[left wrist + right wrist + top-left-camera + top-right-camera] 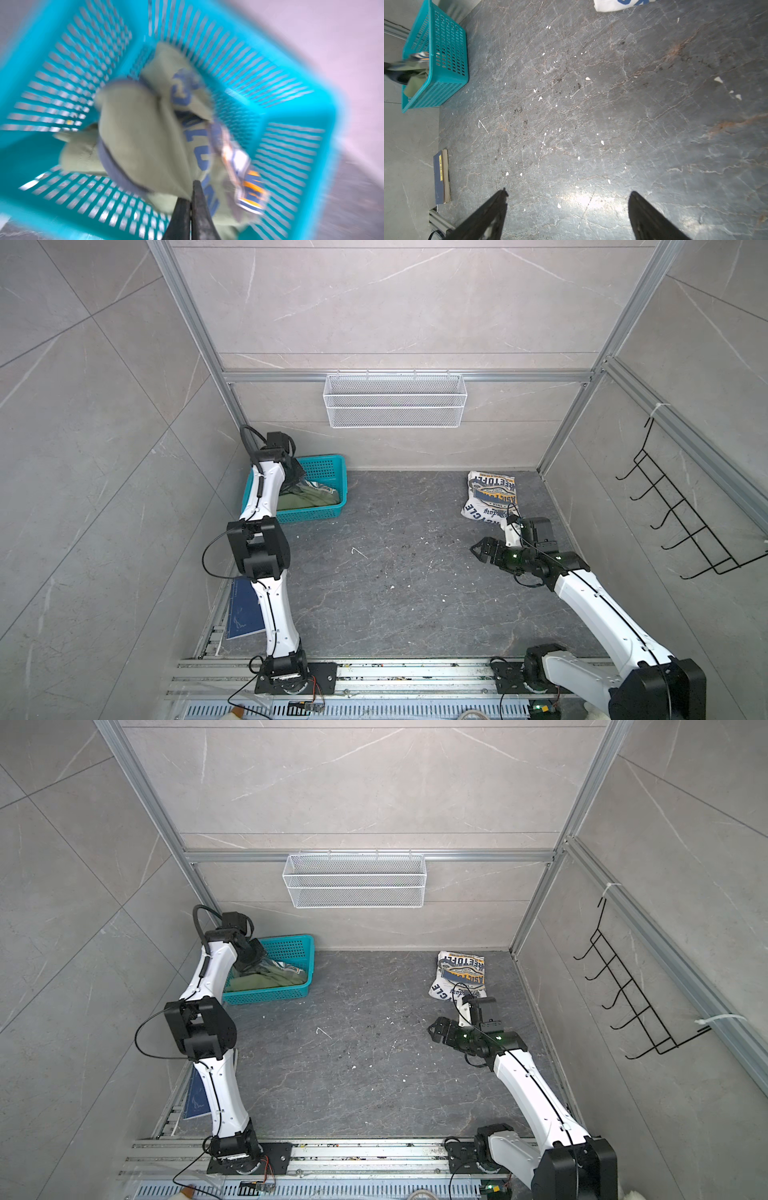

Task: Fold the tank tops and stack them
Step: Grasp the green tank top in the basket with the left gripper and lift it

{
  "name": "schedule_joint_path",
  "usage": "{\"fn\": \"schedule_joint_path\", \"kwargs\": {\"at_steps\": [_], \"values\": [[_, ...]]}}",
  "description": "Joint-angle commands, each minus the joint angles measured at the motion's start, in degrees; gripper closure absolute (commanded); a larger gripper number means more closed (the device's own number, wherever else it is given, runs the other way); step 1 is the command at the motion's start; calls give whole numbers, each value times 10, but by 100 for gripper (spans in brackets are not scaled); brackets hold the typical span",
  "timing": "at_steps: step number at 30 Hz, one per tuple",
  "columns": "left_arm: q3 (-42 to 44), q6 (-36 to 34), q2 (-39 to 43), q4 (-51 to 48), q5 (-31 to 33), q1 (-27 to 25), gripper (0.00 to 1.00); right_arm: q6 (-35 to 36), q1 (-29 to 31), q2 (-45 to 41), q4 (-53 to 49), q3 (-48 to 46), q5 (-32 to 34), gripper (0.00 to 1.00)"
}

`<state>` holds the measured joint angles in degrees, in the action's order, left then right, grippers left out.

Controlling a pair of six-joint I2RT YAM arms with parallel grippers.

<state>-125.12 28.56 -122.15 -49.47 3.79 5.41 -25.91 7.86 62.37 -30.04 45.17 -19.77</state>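
**Pinched: olive tank top (135, 128) in teal basket (291, 99)**

My left pincer (192, 187) is clamped on its crumpled cloth inside the basket; my right pincer (569, 192) gapes above the table (395, 572); the white tank top (490, 497) lies near the back wall, well apart.

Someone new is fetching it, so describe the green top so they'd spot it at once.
Find the white mesh shelf on the back wall; below it to the left, a teal basket sits in the back corner of the floor. The green top lies crumpled inside, pinched by the left pincer. The white top, the only other one, lies folded at the right.
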Motion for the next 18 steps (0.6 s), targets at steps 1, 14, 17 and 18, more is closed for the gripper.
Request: {"fn": "schedule_joint_path", "kwargs": {"at_steps": [1, 14, 17, 18], "values": [[-21, 12, 95, 33, -46, 2, 100, 7, 1, -14, -15, -1, -5, 7], [-115, 27, 260, 102, -140, -60, 100, -3, 1, -22, -13, -7, -9, 7], [-111, 26, 305, 160, -172, -87, 100, -4, 1, -26, -12, -11, -11, 7], [-109, 30, 317, 187, -203, -93, 100, -4, 1, -28, -12, -11, -12, 7]]}}
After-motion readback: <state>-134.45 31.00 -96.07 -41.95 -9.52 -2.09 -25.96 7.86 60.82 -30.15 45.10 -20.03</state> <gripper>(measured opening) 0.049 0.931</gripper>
